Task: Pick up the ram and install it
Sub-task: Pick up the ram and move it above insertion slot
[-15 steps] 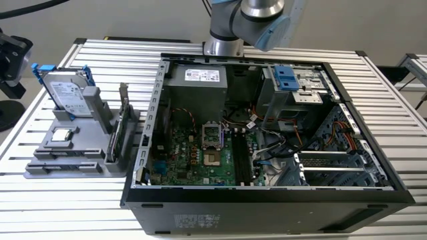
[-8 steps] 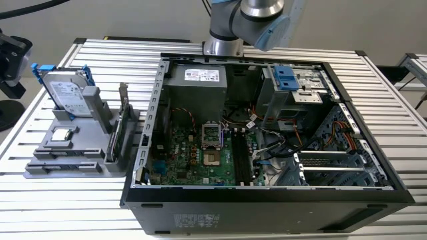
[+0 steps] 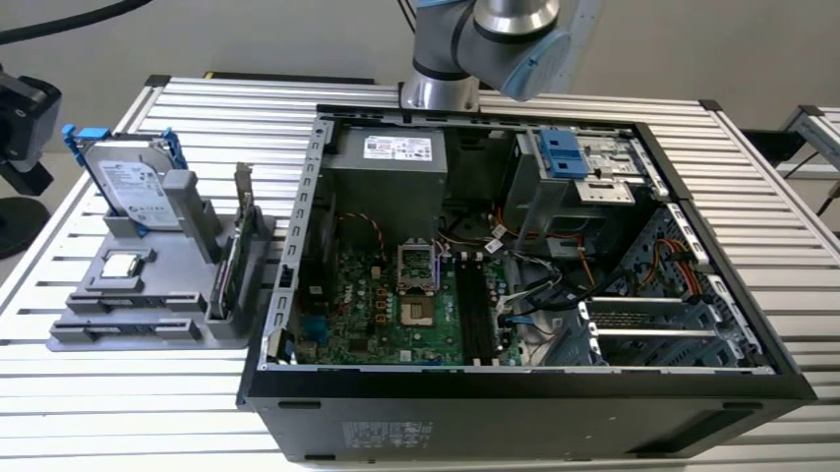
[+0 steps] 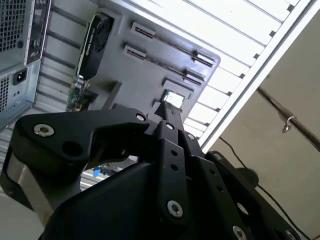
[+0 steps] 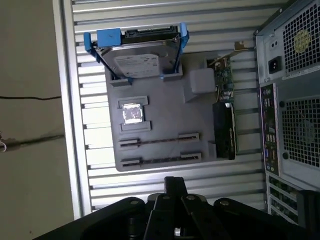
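The ram shows edge-on as a thin dark strip (image 5: 159, 140) held between two slotted rests on the grey fixture (image 5: 165, 120); the same strip (image 4: 165, 46) appears in the second wrist view. A second thin strip (image 5: 159, 159) lies parallel beside it. My gripper (image 5: 175, 183) hangs well above the slatted table, just off the fixture's edge nearest those strips, shut with nothing in it; its tip (image 4: 168, 107) is also in the second wrist view. In the exterior view the arm (image 3: 489, 44) stands behind the open case, whose long black memory slots (image 3: 470, 315) run down the motherboard.
On the fixture (image 3: 132, 295) stand a hard drive in a blue caddy (image 5: 137, 57), a small silver CPU chip (image 5: 133, 113) and an upright graphics card (image 5: 224, 127). The open computer case (image 3: 525, 393) sits at the exterior view's right. The table edge (image 5: 67, 100) runs close by.
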Available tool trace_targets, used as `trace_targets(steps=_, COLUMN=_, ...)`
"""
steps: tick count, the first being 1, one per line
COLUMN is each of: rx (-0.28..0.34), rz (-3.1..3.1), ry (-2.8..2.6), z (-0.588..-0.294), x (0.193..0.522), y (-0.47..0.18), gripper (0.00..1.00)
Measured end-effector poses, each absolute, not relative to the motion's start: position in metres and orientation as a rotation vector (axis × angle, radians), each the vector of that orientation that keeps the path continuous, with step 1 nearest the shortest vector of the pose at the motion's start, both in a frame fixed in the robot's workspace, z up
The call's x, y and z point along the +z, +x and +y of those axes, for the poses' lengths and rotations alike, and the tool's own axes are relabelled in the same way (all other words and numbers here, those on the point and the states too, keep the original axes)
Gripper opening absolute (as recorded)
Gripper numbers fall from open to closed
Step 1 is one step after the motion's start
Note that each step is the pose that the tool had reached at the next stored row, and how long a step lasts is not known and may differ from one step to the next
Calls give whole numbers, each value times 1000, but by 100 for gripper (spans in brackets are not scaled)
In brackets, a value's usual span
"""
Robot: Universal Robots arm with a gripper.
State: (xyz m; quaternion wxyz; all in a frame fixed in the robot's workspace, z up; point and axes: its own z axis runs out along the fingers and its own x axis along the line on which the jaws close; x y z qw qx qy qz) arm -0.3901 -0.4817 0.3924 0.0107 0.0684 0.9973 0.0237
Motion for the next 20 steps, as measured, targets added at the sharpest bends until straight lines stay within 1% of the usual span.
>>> trace_targets(steps=20, rx=69, rz=3055, ry=603, z=-482, x=392, y=-390, gripper=0)
